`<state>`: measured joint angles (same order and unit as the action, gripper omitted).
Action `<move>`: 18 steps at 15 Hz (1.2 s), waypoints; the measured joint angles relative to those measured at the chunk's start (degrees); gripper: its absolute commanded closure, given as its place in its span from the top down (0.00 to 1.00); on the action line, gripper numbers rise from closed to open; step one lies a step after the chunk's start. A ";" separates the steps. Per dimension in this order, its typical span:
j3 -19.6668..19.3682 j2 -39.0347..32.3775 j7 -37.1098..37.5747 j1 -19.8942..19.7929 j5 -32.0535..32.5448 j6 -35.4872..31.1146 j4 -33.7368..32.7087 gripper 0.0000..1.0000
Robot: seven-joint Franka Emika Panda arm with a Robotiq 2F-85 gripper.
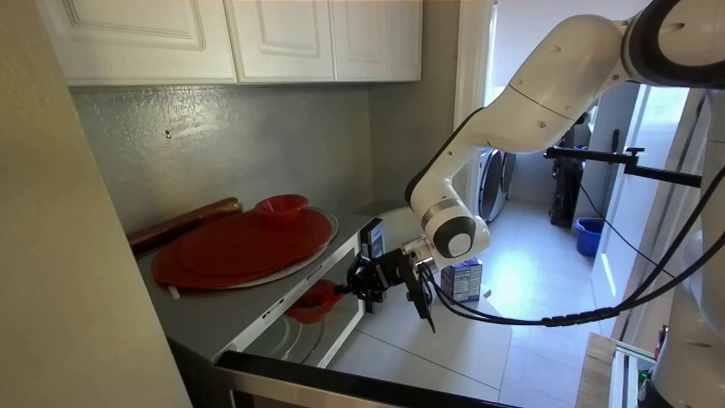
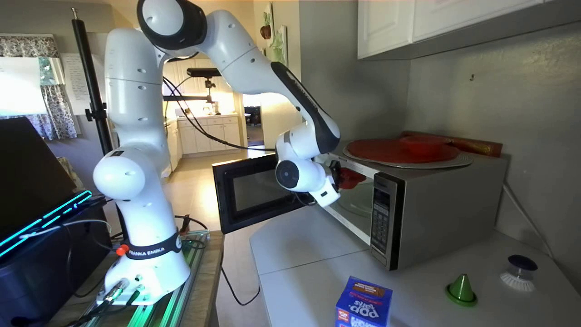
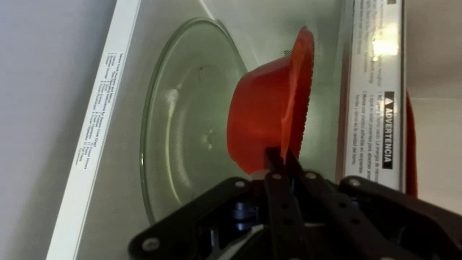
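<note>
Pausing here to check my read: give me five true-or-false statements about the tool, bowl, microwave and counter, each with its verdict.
1. The tool grips the red bowl by its rim. True.
2. The bowl is upside down. False: its opening faces upward.
3. The door of the microwave stands open. True.
4. The blue box stands on the counter. True.
5. The bowl sits on top of the microwave. False: the tool holds it inside.

White cabinets hang higher than the claw; lower, on the counter, stand a blue box, green cone and brush; a blue bucket sits well apart from the claw.
</note>
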<state>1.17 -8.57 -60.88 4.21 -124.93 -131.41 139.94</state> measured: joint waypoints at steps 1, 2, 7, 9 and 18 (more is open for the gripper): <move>0.06 -0.61 -0.79 0.47 -1.36 -0.68 -0.76 0.01; 0.09 -1.27 -1.53 0.89 -2.50 -1.28 -1.45 0.01; 0.07 -5.08 -4.80 1.99 -5.49 -3.34 -3.90 0.01; 0.05 -6.54 -5.82 2.11 -6.25 -3.34 -4.59 0.01; -0.72 -11.86 -8.84 3.24 -9.04 -3.34 -7.53 0.04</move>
<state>0.45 -20.43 -69.72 7.46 -133.97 -134.75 132.42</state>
